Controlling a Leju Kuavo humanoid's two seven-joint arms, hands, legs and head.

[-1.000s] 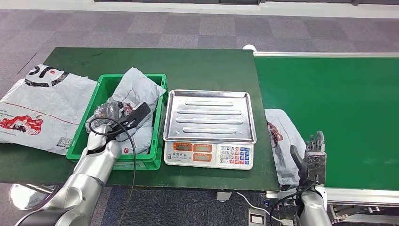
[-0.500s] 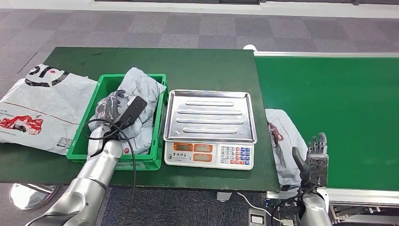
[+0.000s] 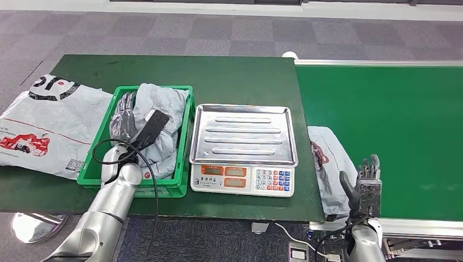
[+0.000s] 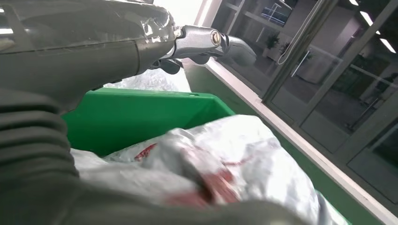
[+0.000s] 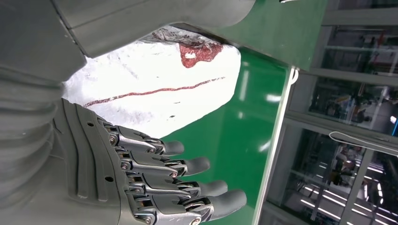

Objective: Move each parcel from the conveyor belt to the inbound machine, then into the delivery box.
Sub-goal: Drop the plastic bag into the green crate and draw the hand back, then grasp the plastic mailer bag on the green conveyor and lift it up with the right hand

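Opening over the green delivery box (image 3: 183, 184), the left hand (image 3: 123, 117) is spreading its fingers wide and lifting off the grey parcel (image 3: 161, 117), which it was clutching 1 second ago; that parcel is now lying crumpled inside the box just beside and beneath the hand, so this delivery looks finished. The right hand (image 3: 366, 183) is hovering with fingers apart and holding nothing, barely shifted, just beside the next parcel (image 3: 326, 158) waiting at the near edge of the green conveyor belt (image 3: 393, 114). Between the 2 hands, the weighing scale (image 3: 243, 150) is sitting bare on the dark green tabletop (image 3: 229, 76). A flat printed mailer (image 3: 46, 128) is lying to the left of the box. Grey carpet tiles (image 3: 164, 30) are stretching away behind.
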